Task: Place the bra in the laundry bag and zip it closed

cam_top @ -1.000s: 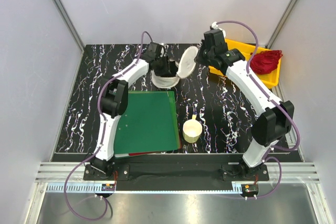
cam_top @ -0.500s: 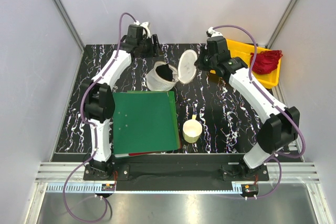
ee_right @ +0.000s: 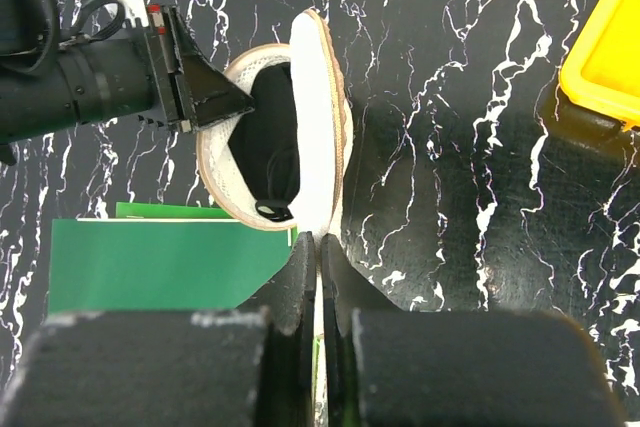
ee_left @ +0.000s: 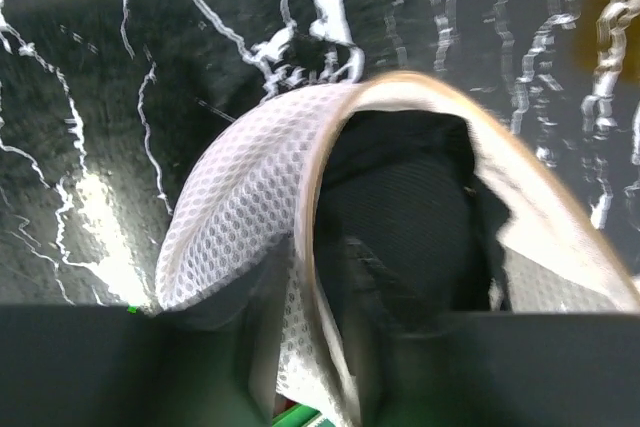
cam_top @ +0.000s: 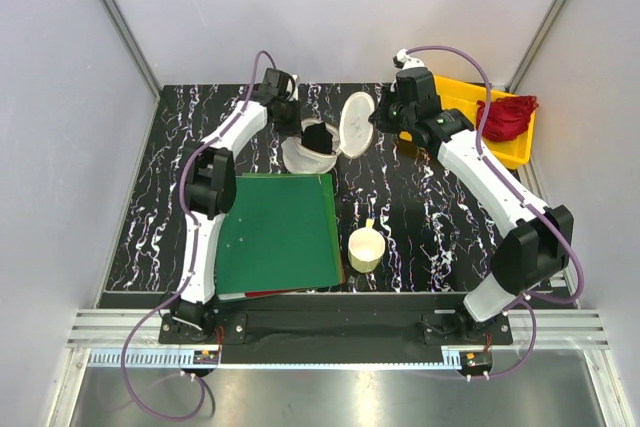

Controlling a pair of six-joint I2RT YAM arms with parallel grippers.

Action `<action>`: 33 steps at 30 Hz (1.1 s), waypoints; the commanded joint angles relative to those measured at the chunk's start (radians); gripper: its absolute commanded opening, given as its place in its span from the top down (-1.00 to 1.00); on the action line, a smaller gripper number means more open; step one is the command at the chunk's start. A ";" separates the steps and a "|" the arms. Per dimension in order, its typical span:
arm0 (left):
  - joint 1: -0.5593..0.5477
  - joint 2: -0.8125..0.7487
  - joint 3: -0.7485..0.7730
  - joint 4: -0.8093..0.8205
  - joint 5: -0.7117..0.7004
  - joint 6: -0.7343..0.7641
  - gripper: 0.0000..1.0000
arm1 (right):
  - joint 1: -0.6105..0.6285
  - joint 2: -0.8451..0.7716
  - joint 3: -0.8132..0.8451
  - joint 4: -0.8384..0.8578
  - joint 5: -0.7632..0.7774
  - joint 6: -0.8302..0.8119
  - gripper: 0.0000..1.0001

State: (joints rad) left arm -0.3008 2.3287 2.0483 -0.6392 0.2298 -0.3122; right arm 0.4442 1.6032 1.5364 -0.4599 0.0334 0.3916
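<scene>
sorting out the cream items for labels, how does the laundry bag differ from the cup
The laundry bag is soft mesh; the cup is smooth with a handle. The bag lies open at the far side, the black bra inside, its flap pinched by the right tool; the cup stands alone, nearer, beside the green board. The bag looks wider than the cup. Both are cream and round.

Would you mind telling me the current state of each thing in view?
bag: unzipped, flap held up.
bra: inside the bag.
right gripper: shut on the bag's flap.
left gripper: at the bag's rim; open or shut unclear.
cup: upright.
red garment: heaped in the yellow bin.
green folder: flat, closed.
</scene>
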 commanded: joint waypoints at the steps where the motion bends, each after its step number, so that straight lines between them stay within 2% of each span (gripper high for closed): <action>1: 0.000 -0.032 0.093 -0.007 -0.058 0.019 0.95 | 0.005 -0.051 0.031 0.035 0.005 -0.040 1.00; 6: 0.000 -0.210 0.008 0.027 -0.089 -0.010 1.00 | 0.004 -0.100 0.080 -0.055 0.089 -0.103 1.00; 8: -0.001 -0.308 -0.061 0.105 -0.084 -0.027 1.00 | 0.005 -0.127 0.093 -0.066 0.073 -0.103 1.00; 11: 0.000 -0.365 -0.149 0.171 -0.092 -0.053 1.00 | 0.007 -0.164 0.113 -0.071 0.010 -0.086 1.00; 14: 0.015 -0.329 -0.149 0.173 -0.115 -0.059 1.00 | 0.005 -0.177 0.119 -0.072 0.017 -0.083 1.00; 18: 0.048 -0.264 -0.131 0.151 -0.061 -0.097 1.00 | -0.028 -0.095 0.119 -0.089 0.045 -0.094 1.00; 24: 0.048 -0.276 -0.215 0.168 -0.060 -0.102 1.00 | -0.029 -0.074 0.123 -0.100 0.014 -0.109 1.00; 28: 0.049 -0.272 -0.217 0.170 -0.052 -0.100 1.00 | -0.027 -0.008 0.146 -0.132 -0.016 -0.119 1.00; 29: 0.049 -0.278 -0.217 0.168 -0.049 -0.099 0.97 | -0.022 0.007 0.152 -0.140 -0.017 -0.119 1.00; 32: 0.048 -0.315 -0.227 0.171 -0.058 -0.084 0.57 | -0.012 0.005 0.156 -0.140 -0.003 -0.120 1.00; 33: 0.046 -0.325 -0.232 0.168 -0.064 -0.079 0.21 | -0.012 0.004 0.159 -0.140 -0.001 -0.120 1.00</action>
State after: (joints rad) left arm -0.2562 2.0766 1.8168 -0.5194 0.1650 -0.4076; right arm 0.4202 1.6119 1.6455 -0.5865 0.0357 0.2935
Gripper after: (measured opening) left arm 0.177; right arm 0.018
